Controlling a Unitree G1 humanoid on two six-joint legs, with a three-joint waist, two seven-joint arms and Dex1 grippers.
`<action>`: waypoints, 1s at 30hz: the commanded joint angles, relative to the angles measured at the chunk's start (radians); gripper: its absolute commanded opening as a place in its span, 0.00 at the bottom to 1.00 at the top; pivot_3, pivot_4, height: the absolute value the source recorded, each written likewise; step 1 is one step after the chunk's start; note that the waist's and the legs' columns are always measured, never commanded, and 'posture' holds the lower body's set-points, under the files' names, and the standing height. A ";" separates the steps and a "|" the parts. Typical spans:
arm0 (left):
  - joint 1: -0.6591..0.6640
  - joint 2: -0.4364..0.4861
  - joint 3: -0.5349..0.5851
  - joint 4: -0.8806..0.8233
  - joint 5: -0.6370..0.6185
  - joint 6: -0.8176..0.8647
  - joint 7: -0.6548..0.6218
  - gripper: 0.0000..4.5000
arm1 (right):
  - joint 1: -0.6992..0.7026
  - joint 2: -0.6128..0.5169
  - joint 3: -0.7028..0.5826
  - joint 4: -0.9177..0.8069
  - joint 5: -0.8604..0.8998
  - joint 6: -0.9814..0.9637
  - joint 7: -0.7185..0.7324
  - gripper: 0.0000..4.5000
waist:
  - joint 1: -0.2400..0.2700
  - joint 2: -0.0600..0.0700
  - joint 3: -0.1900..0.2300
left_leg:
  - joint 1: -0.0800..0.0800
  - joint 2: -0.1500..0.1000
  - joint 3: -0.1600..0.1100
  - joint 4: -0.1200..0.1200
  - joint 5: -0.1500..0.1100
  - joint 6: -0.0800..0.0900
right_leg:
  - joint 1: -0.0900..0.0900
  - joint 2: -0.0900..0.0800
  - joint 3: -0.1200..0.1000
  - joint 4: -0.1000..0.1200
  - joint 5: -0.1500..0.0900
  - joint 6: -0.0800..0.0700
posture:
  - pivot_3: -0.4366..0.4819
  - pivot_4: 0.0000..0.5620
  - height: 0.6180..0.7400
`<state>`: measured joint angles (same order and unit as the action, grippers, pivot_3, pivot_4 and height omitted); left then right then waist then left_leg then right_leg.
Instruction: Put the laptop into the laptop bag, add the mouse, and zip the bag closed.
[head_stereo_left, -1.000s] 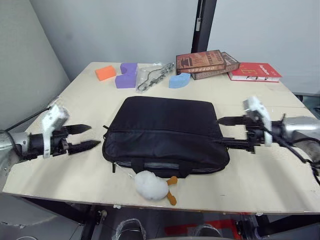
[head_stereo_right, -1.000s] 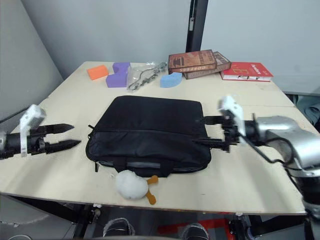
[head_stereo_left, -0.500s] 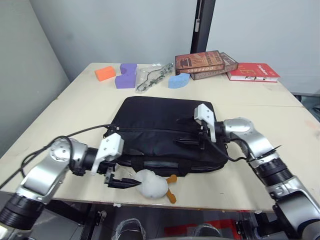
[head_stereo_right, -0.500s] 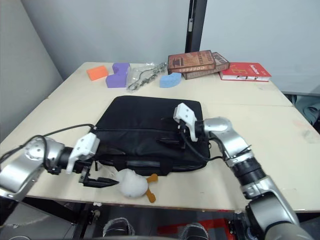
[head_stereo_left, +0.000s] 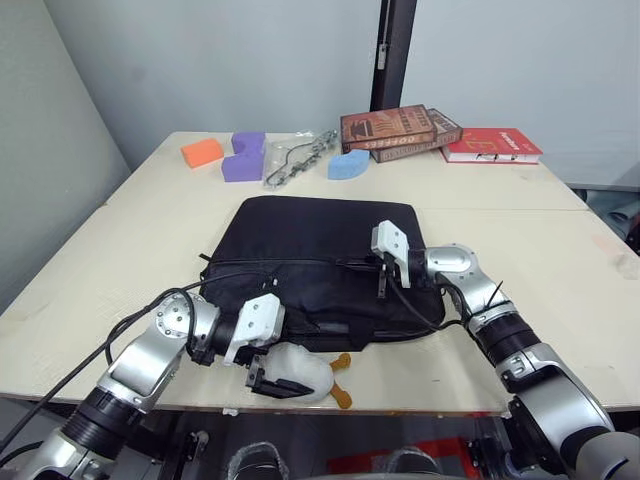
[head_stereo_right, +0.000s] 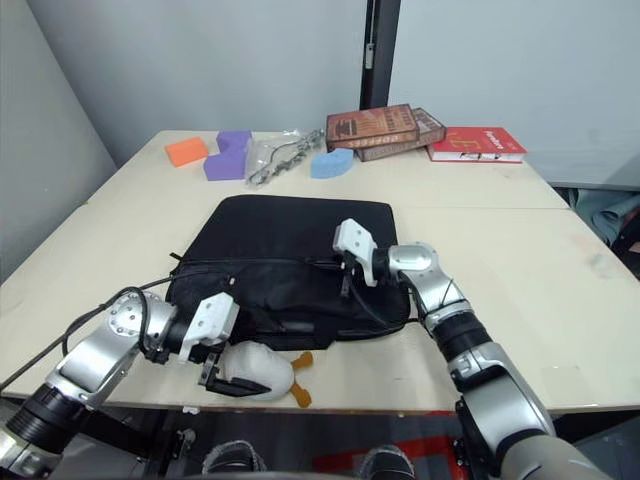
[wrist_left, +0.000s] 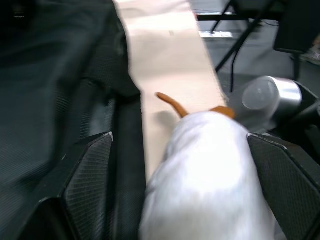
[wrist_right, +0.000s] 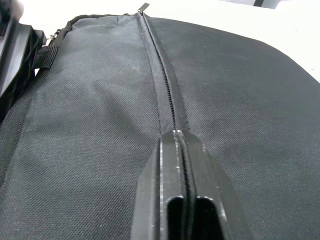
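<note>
so, in the left eye view the laptop bag (head_stereo_left: 318, 265) lies mid-worktop, its handles toward the near edge, where your left gripper (head_stereo_left: 283, 379) reaches the white soft toy (head_stereo_left: 305, 374). in the left wrist view its fingers (wrist_left: 85, 175) are spread wide around the toy, not clamped. in the right wrist view your right gripper (wrist_right: 184, 200) is pinched together on the bag's zipper line (wrist_right: 159, 55). you seem to be at the step of adding the mouse; next, close your left gripper on the toy; i can see the slider at the zipper line's far end.
</note>
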<state>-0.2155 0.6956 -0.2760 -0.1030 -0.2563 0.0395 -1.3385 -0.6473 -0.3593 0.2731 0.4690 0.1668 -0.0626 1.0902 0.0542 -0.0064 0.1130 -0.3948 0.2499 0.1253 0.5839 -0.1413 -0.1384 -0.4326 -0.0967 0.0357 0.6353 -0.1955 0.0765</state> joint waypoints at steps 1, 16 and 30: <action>-0.019 -0.003 -0.023 0.067 0.056 -0.098 -0.015 1.00 | 0.017 -0.003 0.024 0.026 -0.045 0.035 0.012 0.01 | -0.002 0.000 0.000 | 0.000 0.000 0.000 0.000 0.000 0.000 | 0.000 0.000 0.000 0.000 0.000 0.000 | 0.48 0.27 0.95; -0.024 -0.024 -0.022 0.172 0.020 -0.179 -0.092 0.01 | 0.027 0.016 0.039 0.087 -0.084 0.074 -0.022 0.00 | -0.003 0.001 -0.003 | 0.007 0.000 0.003 -0.002 0.000 0.000 | 0.002 0.000 0.003 0.001 0.000 0.000 | 0.48 0.27 0.95; -0.226 -0.263 -0.099 0.188 -0.009 -0.001 -0.067 0.01 | 0.016 0.074 0.060 0.084 -0.086 0.140 -0.026 0.00 | -0.017 0.002 -0.005 | 0.012 0.000 0.005 -0.009 0.000 -0.001 | 0.004 0.001 0.005 -0.001 -0.001 0.000 | 0.48 0.27 0.95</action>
<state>-0.4165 0.4571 -0.3517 0.1140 -0.2417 -0.0004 -1.4084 -0.6596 -0.2953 0.2744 0.4997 0.1470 0.0239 1.0608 0.0376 -0.0043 0.1077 -0.3833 0.2499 0.1303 0.5749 -0.1418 -0.1391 -0.4286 -0.0955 0.0408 0.6335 -0.1960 0.0761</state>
